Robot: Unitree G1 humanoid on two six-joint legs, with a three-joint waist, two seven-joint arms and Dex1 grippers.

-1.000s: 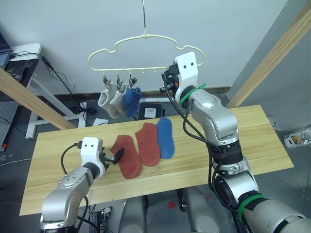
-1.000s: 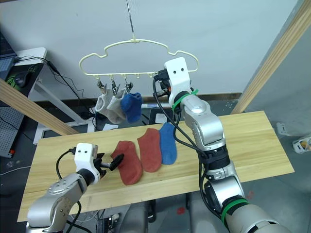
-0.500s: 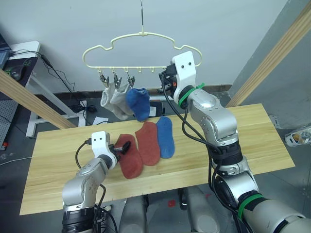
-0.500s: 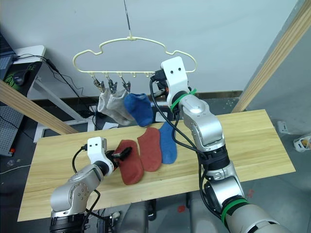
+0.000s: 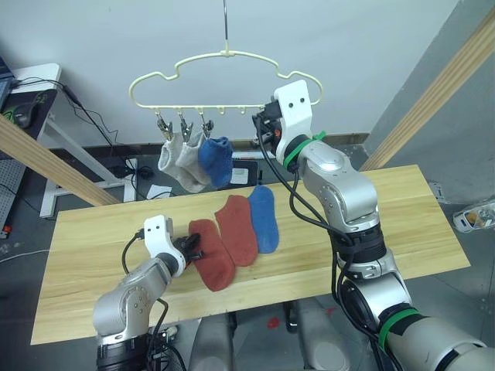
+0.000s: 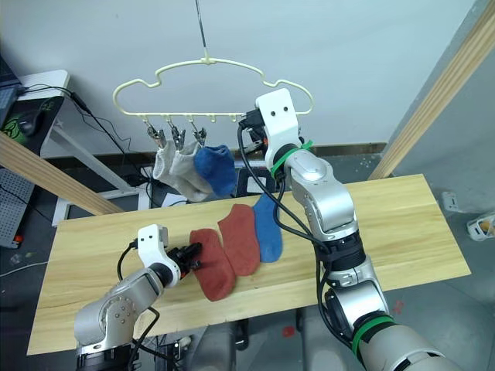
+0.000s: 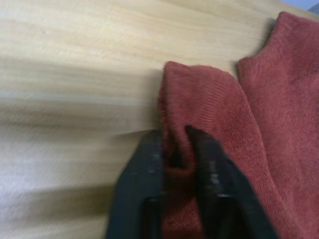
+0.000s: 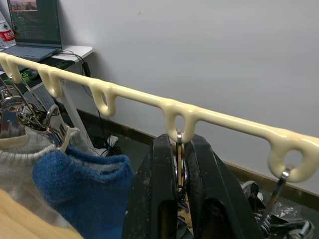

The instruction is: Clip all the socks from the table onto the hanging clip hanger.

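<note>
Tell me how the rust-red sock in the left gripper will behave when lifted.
Probably floppy: the rust-red sock already bunches between the left gripper fingers. Likely light, thin knit. It should drape, maybe brushing the second red sock.

the pale wood plank table is left bare to the right of the flat blue sock and at its left end. the left part of the pale-yellow cloud-shaped wire hanger is blocked by two hung grey socks and a hung blue sock. slanted wooden poles are set at both sides.
</note>
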